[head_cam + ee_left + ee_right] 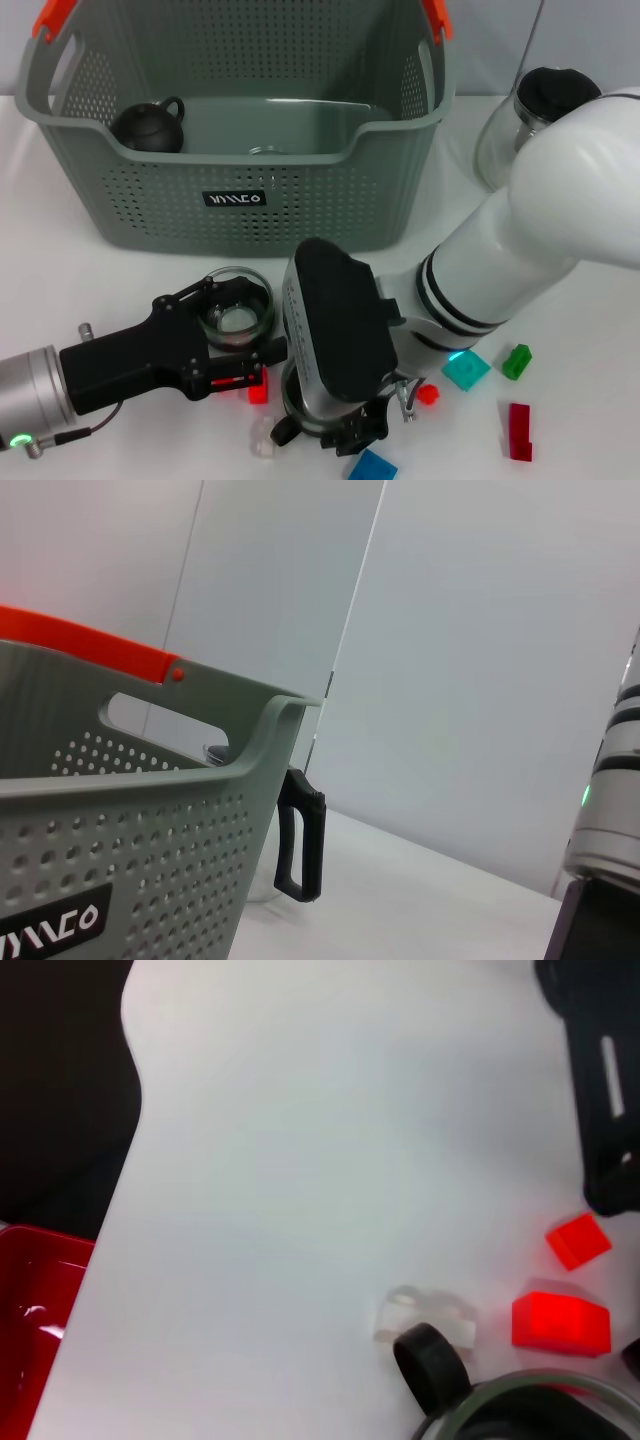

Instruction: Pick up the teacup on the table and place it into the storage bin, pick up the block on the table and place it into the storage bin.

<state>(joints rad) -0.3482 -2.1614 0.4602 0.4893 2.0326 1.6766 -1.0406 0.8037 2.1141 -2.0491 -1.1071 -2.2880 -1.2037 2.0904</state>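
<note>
Storage bin (300, 215): far side of the table (100, 290), open top, dead ahead of both arms. A dark teapot (147, 126) is inside already.

Right gripper (340, 435): hangs low at the near edge, pointing down among the loose blocks. Its jaws are open.

Left gripper (232, 320): lies low and reaches in from my left. Its jaws stand one on each side of the teacup (240, 305) and are open, not closed on it.

Teacup: clear glass, upright, mouth up, just in front of the bin's near wall. The bin lies straight beyond the cup. My judgement is that the left arm must lift it above that rim, then carry it forward.

Blocks: the small red block (258, 391) sits just beside the left gripper's near jaw, the clear block (262, 436) next to the right gripper and the blue block (372, 467) at its foot. The right arm is nearer to these.
</note>
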